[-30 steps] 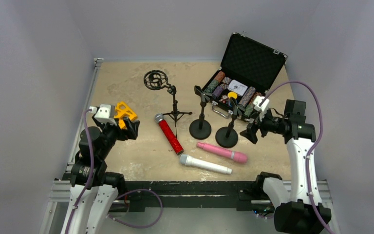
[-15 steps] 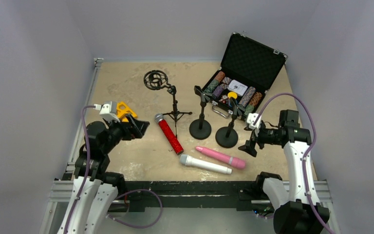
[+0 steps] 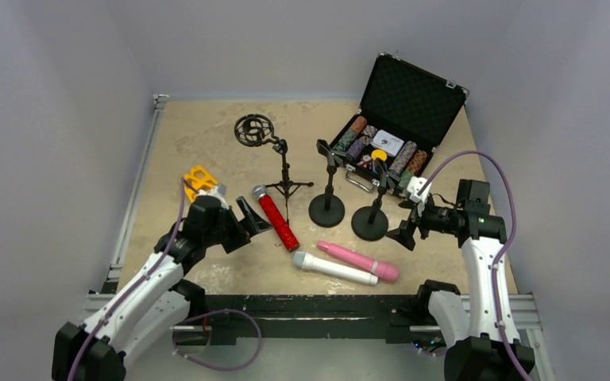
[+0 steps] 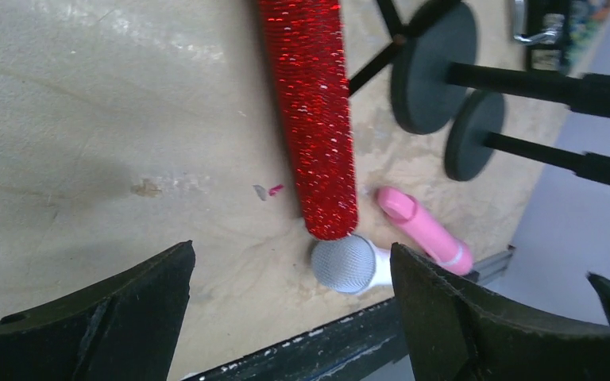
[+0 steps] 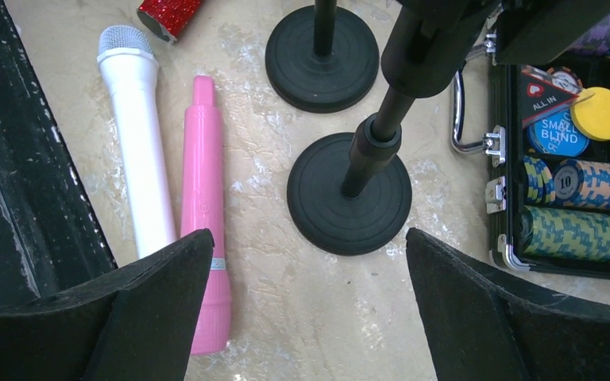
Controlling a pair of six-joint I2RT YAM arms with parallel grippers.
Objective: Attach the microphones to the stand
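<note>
Three microphones lie on the table: a glittery red one, a white one and a pink one, the last two side by side. Behind them stand two round-base stands and a tripod stand with a ring mount. My left gripper hovers open just left of the red microphone, whose tail meets the white mesh head. My right gripper is open and empty, right of the nearer stand base, above bare table beside the pink microphone.
An open black case of poker chips sits at the back right, close behind the stands. A yellow object lies at the left, behind my left arm. The black front rail runs just below the white microphone.
My left arm has swung forward and right, from beside the yellow object to the red microphone. The right gripper has dropped slightly. The pink microphone has shifted a little toward the near edge.
</note>
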